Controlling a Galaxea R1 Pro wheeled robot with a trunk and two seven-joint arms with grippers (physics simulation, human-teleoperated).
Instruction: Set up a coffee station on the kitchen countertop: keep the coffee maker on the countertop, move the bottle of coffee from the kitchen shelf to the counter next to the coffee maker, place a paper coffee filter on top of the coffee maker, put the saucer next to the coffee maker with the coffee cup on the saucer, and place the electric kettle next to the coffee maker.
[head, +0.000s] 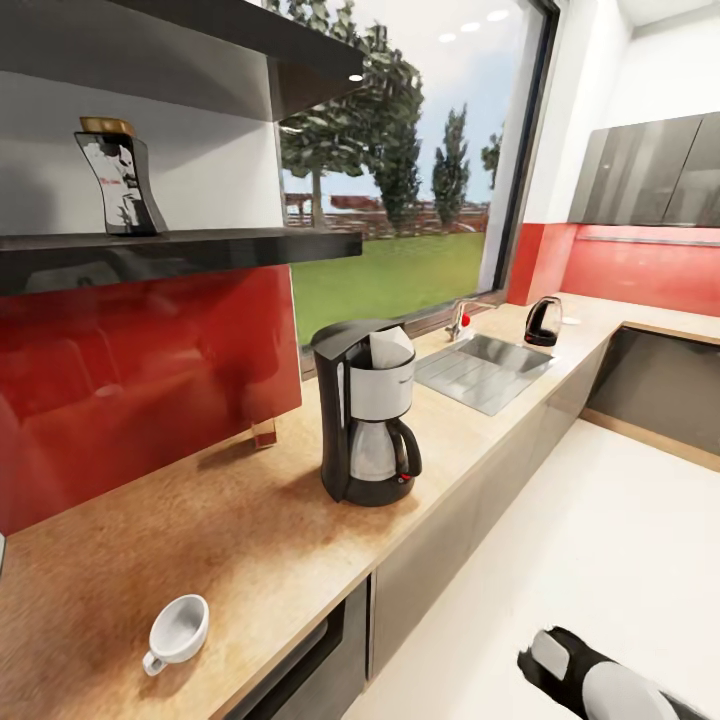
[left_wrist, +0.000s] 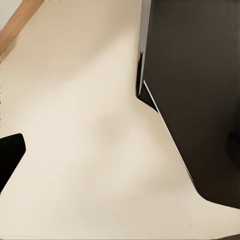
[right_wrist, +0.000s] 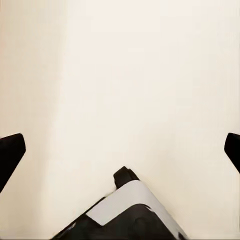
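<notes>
- Right gripper (right_wrist: 120, 150): in the right wrist view two dark fingertips (right_wrist: 10, 150) sit at opposite edges of the picture, spread wide apart, with nothing between them; pale floor (right_wrist: 130, 75) lies beyond, and part of the robot's own black and white body (right_wrist: 127, 215) shows beneath.
- Left gripper: one dark fingertip (left_wrist: 9, 152) shows at the edge of the left wrist view; the other shows faintly at the opposite edge, so it is spread wide. It touches nothing. Cream floor and a dark cabinet front (left_wrist: 200, 90) lie beyond.
- Robot arm (head: 600, 680): a black and white segment at the bottom right of the head view, over the floor, well apart from the countertop.
- Countertop (head: 230, 530): tan wood-grain worktop running from the near left to the far corner, above grey cabinet fronts.
- Coffee maker (head: 368, 425): upright on the countertop, black with a steel carafe, a white paper filter (head: 392, 348) sticking up from its top.
- Coffee cup (head: 178, 632): white, lying tilted on the countertop near its front edge, well apart from the coffee maker.
- Bottle of coffee (head: 122, 178): upright on the dark wall shelf (head: 200, 245), above the red backsplash (head: 140, 380).
- Electric kettle (head: 543, 322): on the far countertop just beyond the sink (head: 485, 370), near the tap (head: 458, 318).
- Window (head: 410, 160): behind the sink, showing trees and grass.
</notes>
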